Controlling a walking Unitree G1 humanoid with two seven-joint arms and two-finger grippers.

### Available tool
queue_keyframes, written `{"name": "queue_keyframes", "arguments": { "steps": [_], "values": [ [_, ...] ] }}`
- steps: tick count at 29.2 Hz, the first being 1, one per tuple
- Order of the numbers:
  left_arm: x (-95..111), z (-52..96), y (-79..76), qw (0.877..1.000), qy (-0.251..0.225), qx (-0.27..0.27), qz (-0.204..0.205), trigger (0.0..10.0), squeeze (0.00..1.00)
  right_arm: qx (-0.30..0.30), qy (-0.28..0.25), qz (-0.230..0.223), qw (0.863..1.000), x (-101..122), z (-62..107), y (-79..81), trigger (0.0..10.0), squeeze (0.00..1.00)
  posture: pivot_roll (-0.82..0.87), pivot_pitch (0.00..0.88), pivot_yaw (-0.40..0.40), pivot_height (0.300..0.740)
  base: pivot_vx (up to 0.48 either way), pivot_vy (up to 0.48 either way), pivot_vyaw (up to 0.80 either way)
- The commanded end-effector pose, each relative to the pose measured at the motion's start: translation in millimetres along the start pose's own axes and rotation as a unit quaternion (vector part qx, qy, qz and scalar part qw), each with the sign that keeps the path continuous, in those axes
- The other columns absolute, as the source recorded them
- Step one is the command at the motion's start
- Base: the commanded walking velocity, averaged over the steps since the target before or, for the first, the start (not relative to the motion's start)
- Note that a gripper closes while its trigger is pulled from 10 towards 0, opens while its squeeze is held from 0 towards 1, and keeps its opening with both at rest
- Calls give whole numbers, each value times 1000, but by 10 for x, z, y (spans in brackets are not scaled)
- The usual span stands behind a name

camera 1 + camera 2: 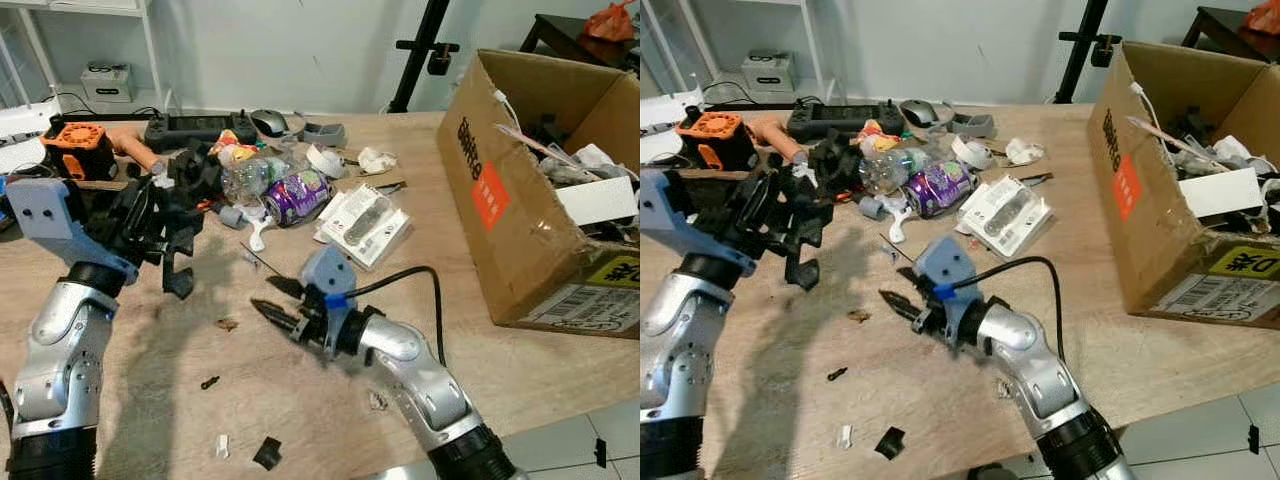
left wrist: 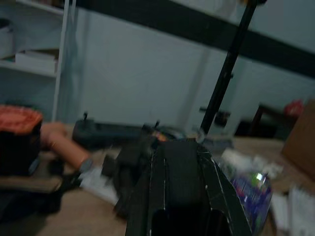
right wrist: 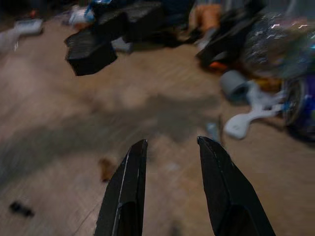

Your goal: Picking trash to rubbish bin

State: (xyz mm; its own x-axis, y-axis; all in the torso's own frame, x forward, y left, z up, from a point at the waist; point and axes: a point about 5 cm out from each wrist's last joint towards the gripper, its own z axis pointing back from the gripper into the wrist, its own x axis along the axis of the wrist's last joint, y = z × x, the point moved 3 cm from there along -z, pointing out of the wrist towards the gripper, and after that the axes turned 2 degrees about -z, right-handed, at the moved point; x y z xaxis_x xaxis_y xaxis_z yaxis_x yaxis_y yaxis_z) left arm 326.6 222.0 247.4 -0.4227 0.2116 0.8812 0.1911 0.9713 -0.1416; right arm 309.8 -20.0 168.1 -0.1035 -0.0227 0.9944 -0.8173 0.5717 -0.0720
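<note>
Right gripper point(image 1: 283, 299): low over bare wooden table point(image 1: 560, 370), fingers spread apart with nothing between them; reads as lined up for small scraps ahead.
Left gripper point(image 1: 170, 245): raised above the table's left side, fingers clamped on a black jagged plastic piece point(image 1: 178, 268) that hangs clear of the surface, likely lifted for carrying.
Trash pile: crushed purple can point(image 1: 297, 195), clear plastic bottle point(image 1: 250, 178) and white blister pack point(image 1: 362, 224) lie clustered mid-table, beyond both grippers.
Small scraps: brown crumb point(image 1: 227, 324) near the right gripper; black bits nearer the table's front edge.
Bin: open cardboard box point(image 1: 520, 200) at far right, already holding rubbish; well apart from the held piece.
</note>
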Motion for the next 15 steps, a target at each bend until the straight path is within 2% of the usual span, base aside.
{"name": "queue_keyframes", "arguments": {
  "steps": [1, 2, 4, 6, 7, 8, 9, 15],
  "values": [
    [66, -60, -2, 999, -23, 14, 33, 0, 0, -31, -31, -15, 999, 80, 6, -79, 10000, 0, 20, 184, -50, 740, 0, 0, 0],
    [66, -60, -2, 999, -23, 14, 33, 0, 0, -31, -31, -15, 999, 80, 6, -79, 10000, 0, 20, 184, -50, 740, 0, 0, 0],
    [123, -97, -20, 997, -38, 14, 63, 0, 0, -60, -71, -36, 995, 201, -6, -152, 10000, 0, 20, 184, -50, 740, 0, 0, 0],
    [153, -105, -52, 995, -46, 4, 93, 0, 0, -85, -128, -91, 984, 346, -13, -211, 10000, 0, 20, 175, -45, 740, 0, 0, 0],
    [158, -101, -67, 994, -47, -2, 101, 0, 0, -86, -147, -117, 978, 389, -17, -214, 10000, 373, 20, 175, -45, 740, 0, 0, 0],
    [160, -98, -75, 993, -47, -6, 105, 0, 0, -85, -157, -131, 975, 411, -19, -211, 10000, 373, 20, 175, -45, 740, 0, 0, 0],
    [165, -88, -91, 993, -48, -13, 109, 0, 0, -81, -164, -139, 973, 430, -25, -199, 10000, 1000, 20, 175, -45, 740, 0, 0, 0],
    [145, 7, -267, 988, -32, -81, 129, 0, 0, -64, -201, -149, 966, 554, -60, -150, 10000, 1000, 31, 159, -46, 740, 0, 0, 0]
  ]
}}
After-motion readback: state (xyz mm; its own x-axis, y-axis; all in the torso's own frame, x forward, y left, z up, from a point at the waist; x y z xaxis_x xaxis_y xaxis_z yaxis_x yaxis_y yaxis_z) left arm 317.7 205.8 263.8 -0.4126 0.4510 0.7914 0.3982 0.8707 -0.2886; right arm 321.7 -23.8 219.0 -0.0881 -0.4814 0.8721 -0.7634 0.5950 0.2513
